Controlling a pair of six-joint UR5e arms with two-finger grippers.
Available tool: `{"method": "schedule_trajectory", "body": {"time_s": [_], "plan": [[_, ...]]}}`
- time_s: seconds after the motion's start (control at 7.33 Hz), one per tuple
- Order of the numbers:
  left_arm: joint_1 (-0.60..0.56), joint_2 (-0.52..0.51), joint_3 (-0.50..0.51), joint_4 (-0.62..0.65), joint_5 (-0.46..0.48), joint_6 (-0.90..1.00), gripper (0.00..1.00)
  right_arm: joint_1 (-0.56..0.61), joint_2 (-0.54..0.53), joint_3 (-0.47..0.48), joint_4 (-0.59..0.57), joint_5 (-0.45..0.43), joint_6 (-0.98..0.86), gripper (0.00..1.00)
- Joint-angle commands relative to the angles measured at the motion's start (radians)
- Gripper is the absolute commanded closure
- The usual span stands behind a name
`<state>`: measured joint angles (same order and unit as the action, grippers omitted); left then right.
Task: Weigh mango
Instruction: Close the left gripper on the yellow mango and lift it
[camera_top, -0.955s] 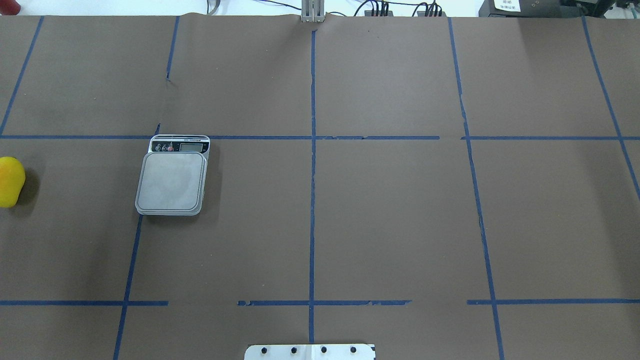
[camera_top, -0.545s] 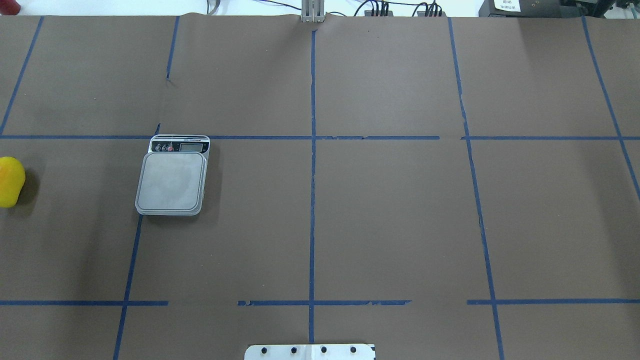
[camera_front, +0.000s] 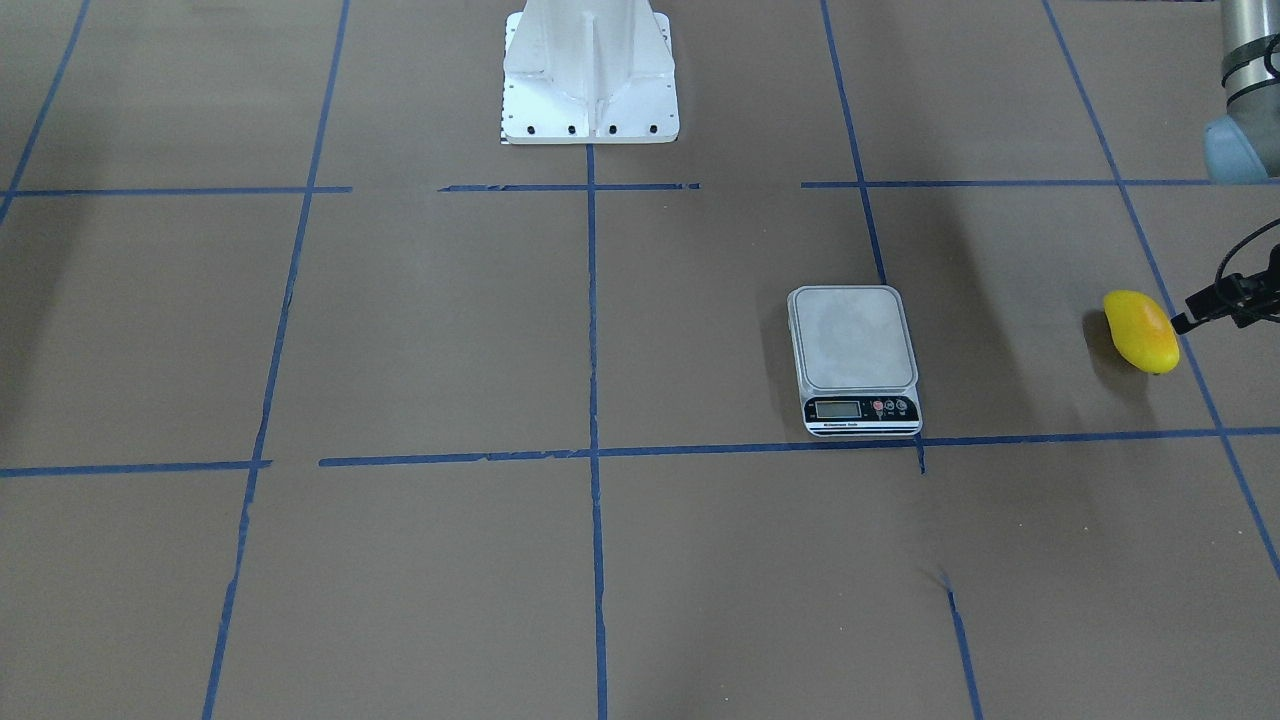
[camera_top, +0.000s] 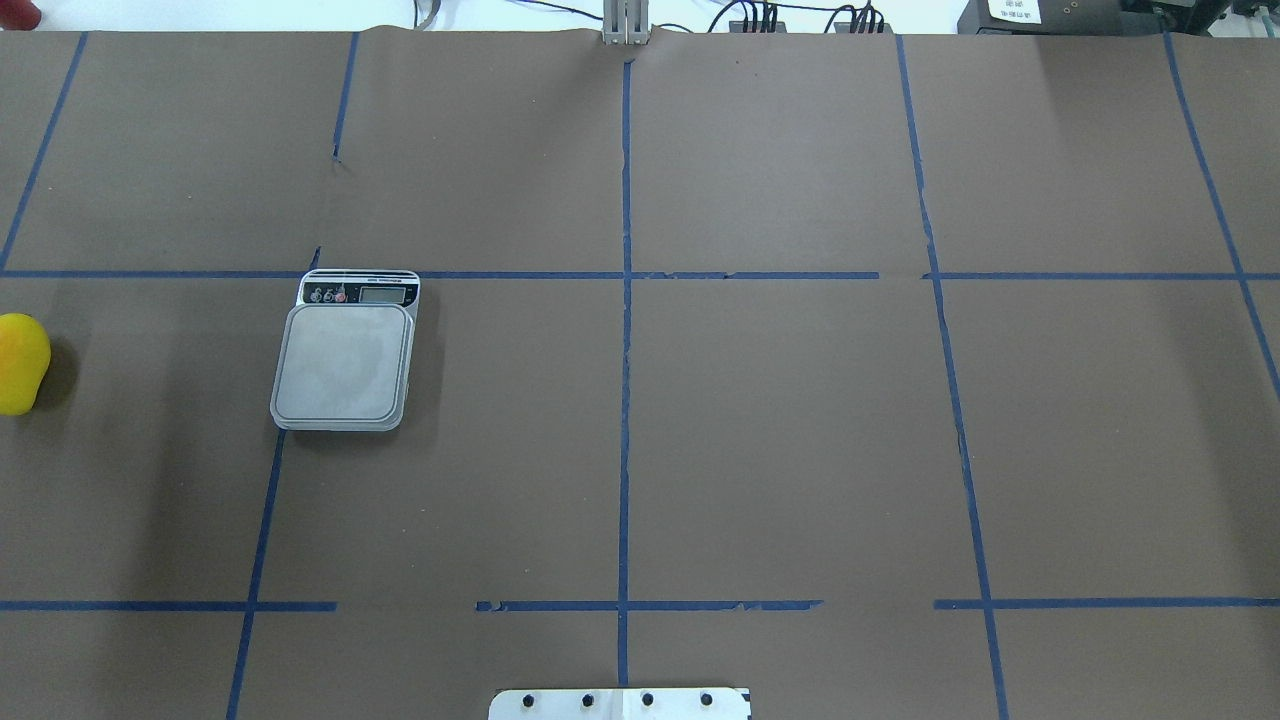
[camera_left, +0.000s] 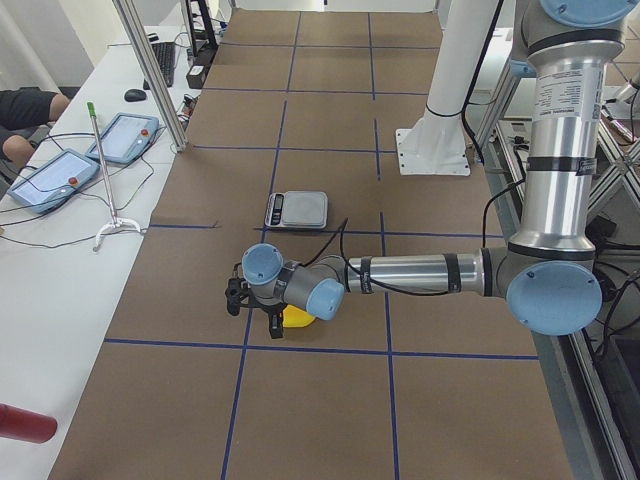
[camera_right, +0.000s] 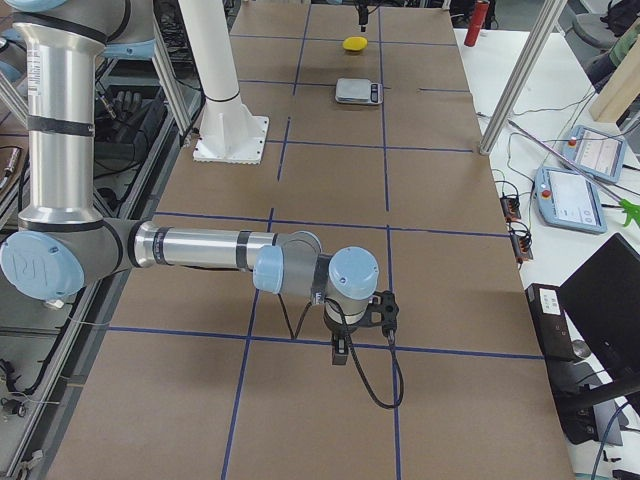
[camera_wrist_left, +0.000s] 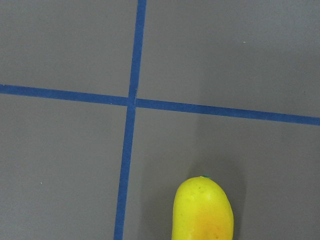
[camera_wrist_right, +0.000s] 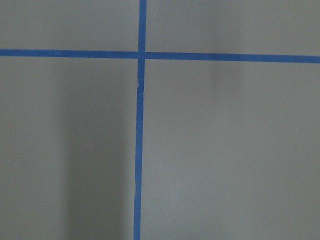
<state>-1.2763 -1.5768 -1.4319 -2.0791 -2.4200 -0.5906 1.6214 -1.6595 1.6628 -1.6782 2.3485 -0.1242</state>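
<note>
The mango (camera_front: 1140, 331) lies on the brown surface (camera_front: 700, 560) near its left end, well apart from the scale (camera_front: 853, 340). The left hand (camera_left: 272, 322) hangs just beside the fruit. I cannot tell whether its grip is released or clenched.

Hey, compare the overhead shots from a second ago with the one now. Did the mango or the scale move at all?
Nothing visibly changed. The mango lies in the same spot at the overhead view's left edge, apart from the scale, which sits where it was with its platform bare.
</note>
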Motion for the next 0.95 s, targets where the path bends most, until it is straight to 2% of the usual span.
{"method": "schedule_trajectory", "body": {"time_s": [0.0,0.14,0.27,0.82], "plan": [[0.054,0.000,0.031,-0.054,0.004,-0.054,0.01,0.000,0.000,0.000,0.000,0.000,0.000,0.00],[0.055,0.000,0.069,-0.120,0.022,-0.055,0.01,0.000,0.001,0.000,0.000,0.000,0.000,0.00],[0.063,0.000,0.083,-0.146,0.089,-0.061,0.01,0.000,0.000,0.000,0.000,0.000,0.000,0.00],[0.077,-0.002,0.080,-0.153,0.082,-0.075,0.01,0.000,0.000,0.000,0.000,0.000,0.000,0.00]]}}
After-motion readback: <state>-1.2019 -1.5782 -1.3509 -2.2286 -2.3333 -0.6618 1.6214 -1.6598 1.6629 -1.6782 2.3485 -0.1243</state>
